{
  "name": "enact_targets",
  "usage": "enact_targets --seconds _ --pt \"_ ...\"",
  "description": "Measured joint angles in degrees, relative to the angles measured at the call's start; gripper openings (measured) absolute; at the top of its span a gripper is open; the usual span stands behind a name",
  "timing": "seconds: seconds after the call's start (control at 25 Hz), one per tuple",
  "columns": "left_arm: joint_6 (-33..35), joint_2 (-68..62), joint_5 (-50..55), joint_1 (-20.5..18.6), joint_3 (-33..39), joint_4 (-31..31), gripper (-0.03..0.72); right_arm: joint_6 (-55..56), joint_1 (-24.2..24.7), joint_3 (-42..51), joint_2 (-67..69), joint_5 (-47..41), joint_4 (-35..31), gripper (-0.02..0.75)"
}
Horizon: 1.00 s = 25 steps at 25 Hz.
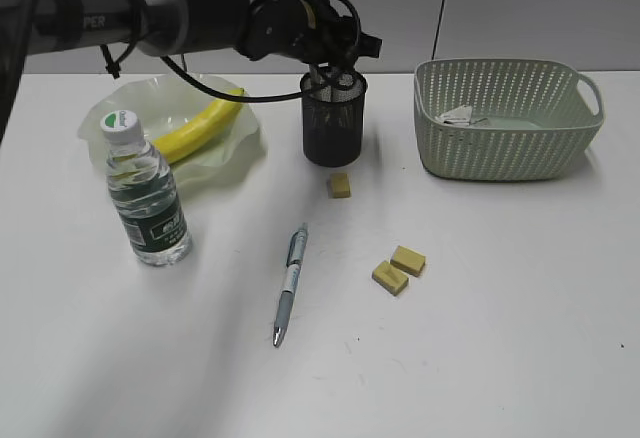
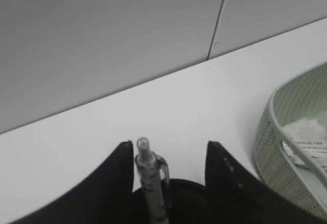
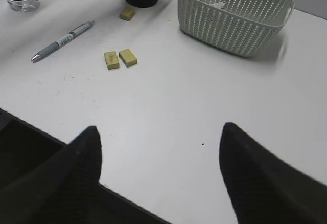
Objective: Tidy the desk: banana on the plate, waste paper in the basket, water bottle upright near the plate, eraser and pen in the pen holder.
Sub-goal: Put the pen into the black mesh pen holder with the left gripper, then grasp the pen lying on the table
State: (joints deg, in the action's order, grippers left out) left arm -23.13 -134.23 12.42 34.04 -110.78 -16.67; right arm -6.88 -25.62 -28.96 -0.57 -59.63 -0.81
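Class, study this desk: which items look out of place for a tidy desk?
One pen and three erasers lie loose on the desk, outside the pen holder. Banana, water bottle and waste paper look properly placed.

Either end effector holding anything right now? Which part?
Right end effector: nothing, open over bare desk. Left end effector: a clear-barrelled pen stands between its fingers above the black mesh pen holder; whether still gripped cannot be told.

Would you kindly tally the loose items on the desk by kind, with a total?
Erasers: 3
Pens: 2 (one on the desk, one in the pen holder)
Water bottle: 1
Banana: 1
Waste paper: 1
Total: 8
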Motion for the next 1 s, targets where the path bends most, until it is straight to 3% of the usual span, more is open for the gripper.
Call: enact_targets --seconds 0.16,0.48,1.0 --pt "0.0 1.9 1.02 0.0 0.0 0.0 0.37 0.0 0.0 0.0 0.0 0.0 0.0 0.565" --pt "0.0 11.68 12.97 0.0 0.0 0.0 0.377 -0.06 0.0 0.0 0.0 0.0 0.0 0.565" --pt "2.04 31.31 54.4 0.0 0.0 2.93 0.361 0.0 0.0 0.0 0.0 0.0 0.05 0.565"
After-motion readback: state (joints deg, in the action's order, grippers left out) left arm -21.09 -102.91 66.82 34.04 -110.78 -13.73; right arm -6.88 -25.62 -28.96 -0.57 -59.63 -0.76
